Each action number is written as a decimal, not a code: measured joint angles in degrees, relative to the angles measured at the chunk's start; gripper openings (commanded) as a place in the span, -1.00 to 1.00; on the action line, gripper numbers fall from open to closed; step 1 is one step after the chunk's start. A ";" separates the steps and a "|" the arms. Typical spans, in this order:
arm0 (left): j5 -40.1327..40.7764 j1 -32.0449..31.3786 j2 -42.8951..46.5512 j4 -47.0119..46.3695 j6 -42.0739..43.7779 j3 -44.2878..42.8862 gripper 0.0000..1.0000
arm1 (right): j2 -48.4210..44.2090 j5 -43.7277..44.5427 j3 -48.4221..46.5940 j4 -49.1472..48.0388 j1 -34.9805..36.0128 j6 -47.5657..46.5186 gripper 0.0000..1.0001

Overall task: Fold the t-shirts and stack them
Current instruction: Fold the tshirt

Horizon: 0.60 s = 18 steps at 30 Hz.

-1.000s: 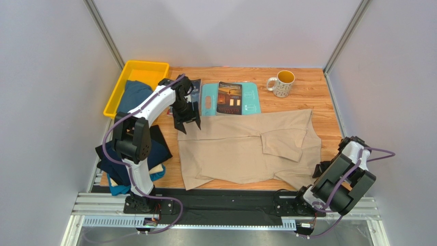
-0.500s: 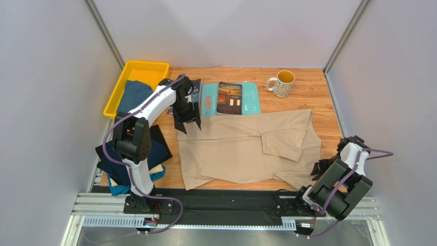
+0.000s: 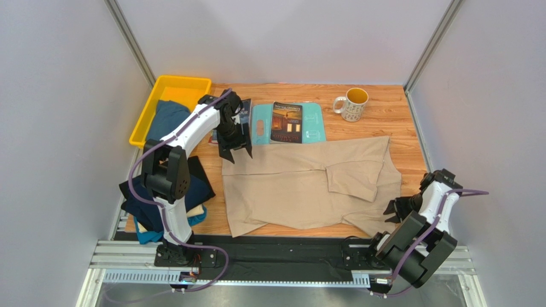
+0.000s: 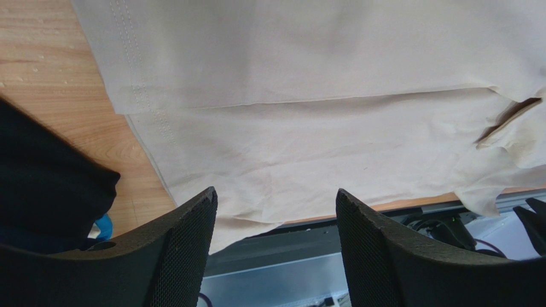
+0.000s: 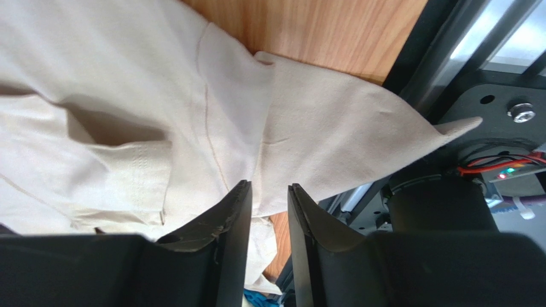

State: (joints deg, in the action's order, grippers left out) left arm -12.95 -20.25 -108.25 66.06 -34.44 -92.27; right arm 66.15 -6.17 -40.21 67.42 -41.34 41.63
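A large beige t-shirt (image 3: 307, 185) lies spread flat mid-table, with a folded flap near its right side. My left gripper (image 3: 234, 148) is open and empty above the shirt's far left corner. Its wrist view (image 4: 275, 192) looks down on the beige cloth (image 4: 320, 77). My right gripper (image 3: 398, 208) hovers by the shirt's near right corner. Its jaws (image 5: 269, 185) are narrowly apart with nothing between them, above the cloth (image 5: 128, 83). A dark navy shirt (image 3: 192, 185) lies over a teal one (image 3: 146, 234) at the left. A dusty blue shirt (image 3: 168, 118) lies in the yellow tray.
A yellow tray (image 3: 146, 115) stands at the far left. A light-teal board (image 3: 314, 131) with a book (image 3: 286, 121) on it lies behind the shirt, and a dark book (image 3: 244, 110) lies beside it. A mug (image 3: 351, 103) stands at the far right. A metal rail (image 3: 282, 256) runs along the near edge.
My right gripper has swung left towards the beige shirt's near right corner. My left gripper has shifted slightly towards the far side, still open.
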 measured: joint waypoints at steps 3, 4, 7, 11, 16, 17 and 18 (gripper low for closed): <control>0.00 -0.11 -0.85 0.00 -0.07 -2.08 0.47 | -2.97 -2.32 1.36 -1.11 0.07 -0.09 -0.26; -0.02 -0.15 -1.31 0.15 -0.13 -3.13 0.47 | -3.87 -3.85 2.40 -1.84 0.07 0.00 -0.26; 0.00 -0.39 -2.78 0.20 -0.20 -6.12 0.47 | -5.29 -7.19 3.74 -2.43 0.17 0.13 -0.24; 0.00 -0.57 -4.35 0.15 -0.22 -9.14 0.47 | -6.56 -5.68 -1.03 -2.32 2.21 -0.72 -0.21; 0.02 -0.66 -5.31 0.33 -0.22 -10.45 0.47 | -8.39 -0.70 -8.33 -3.32 2.60 -2.36 -0.20; 0.04 -0.66 -5.46 0.39 -0.24 -10.54 0.47 | -8.57 -0.26 -8.50 -3.41 2.54 -2.36 -0.20; 0.15 -0.66 -5.49 0.46 -0.22 -10.56 0.47 | -8.61 -0.02 -8.50 -3.30 2.51 -2.27 -0.21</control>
State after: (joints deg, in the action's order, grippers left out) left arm -12.80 -20.91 -113.73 66.52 -34.65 -102.83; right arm 57.54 -6.20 -48.71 64.12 -38.83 39.35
